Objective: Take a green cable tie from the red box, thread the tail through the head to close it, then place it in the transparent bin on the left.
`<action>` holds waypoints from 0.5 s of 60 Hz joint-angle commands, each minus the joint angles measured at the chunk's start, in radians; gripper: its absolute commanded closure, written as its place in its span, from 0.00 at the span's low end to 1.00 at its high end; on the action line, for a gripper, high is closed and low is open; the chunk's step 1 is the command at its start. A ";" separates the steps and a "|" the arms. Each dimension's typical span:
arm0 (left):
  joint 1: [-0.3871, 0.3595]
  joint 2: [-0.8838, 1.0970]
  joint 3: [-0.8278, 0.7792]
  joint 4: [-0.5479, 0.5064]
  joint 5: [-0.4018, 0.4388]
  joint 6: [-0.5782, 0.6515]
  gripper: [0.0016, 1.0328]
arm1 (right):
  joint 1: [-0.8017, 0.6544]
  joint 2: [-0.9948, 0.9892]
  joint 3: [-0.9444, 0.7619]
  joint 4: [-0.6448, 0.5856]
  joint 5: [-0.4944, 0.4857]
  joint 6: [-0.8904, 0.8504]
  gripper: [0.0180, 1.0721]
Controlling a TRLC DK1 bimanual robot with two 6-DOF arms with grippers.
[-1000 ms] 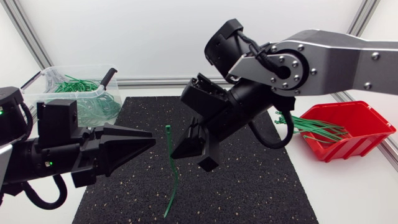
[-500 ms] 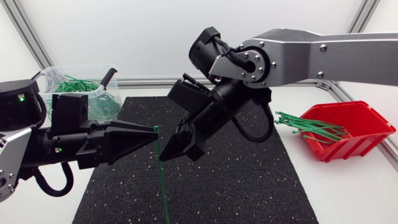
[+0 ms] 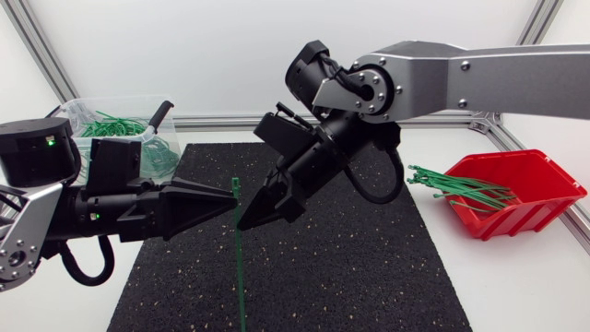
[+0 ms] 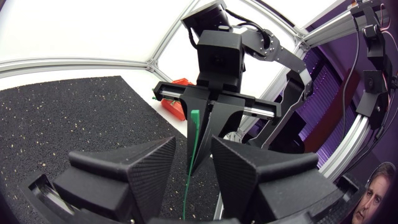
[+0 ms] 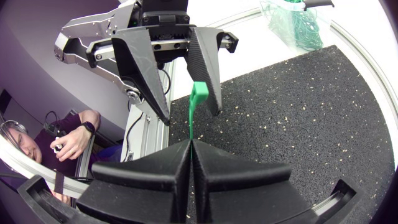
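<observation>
Right gripper (image 5: 189,144) clamped on green cable tie (image 5: 193,112) above black mat (image 3: 369,267). Left gripper (image 4: 193,142) wide, fingers flanking the tie's head. Red box (image 3: 516,217) at 3 o'clock, transparent bin (image 3: 111,100) at 10 o'clock.

White surface (image 3: 516,286), matte, evenly lit. Black rubber mat (image 3: 369,277) with pale speckles covers its middle, stopping short of far edge. Aluminium rail (image 3: 221,121) runs along far edge. Slanted aluminium posts (image 3: 35,48) rise at both far corners. Plain white panel (image 3: 184,46) behind rail. Light soft and diffuse, with faint shadows on mat.
</observation>
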 commanded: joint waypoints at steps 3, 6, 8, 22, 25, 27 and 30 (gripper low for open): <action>0.009 0.016 0.018 0.021 0.018 -0.013 0.64 | 0.003 0.025 0.012 -0.013 -0.014 -0.004 0.95; 0.009 0.016 0.020 0.021 0.018 -0.016 0.64 | 0.004 0.025 0.010 -0.013 -0.013 -0.004 0.95; 0.009 0.016 0.020 0.021 0.018 -0.016 0.68 | 0.004 0.025 0.009 -0.013 -0.014 -0.004 0.95; 0.007 0.019 0.020 0.021 0.018 -0.024 0.77 | 0.006 0.019 0.001 -0.013 -0.013 -0.004 0.95; 0.007 0.021 0.021 0.021 0.020 -0.028 0.77 | 0.006 0.019 0.000 -0.013 -0.013 -0.005 0.95; 0.007 0.021 0.023 0.022 0.018 -0.031 0.79 | 0.006 0.018 -0.002 -0.013 -0.013 -0.005 0.95; 0.007 0.021 0.026 0.022 0.018 -0.034 0.83 | 0.007 0.016 -0.004 -0.013 -0.013 -0.005 0.95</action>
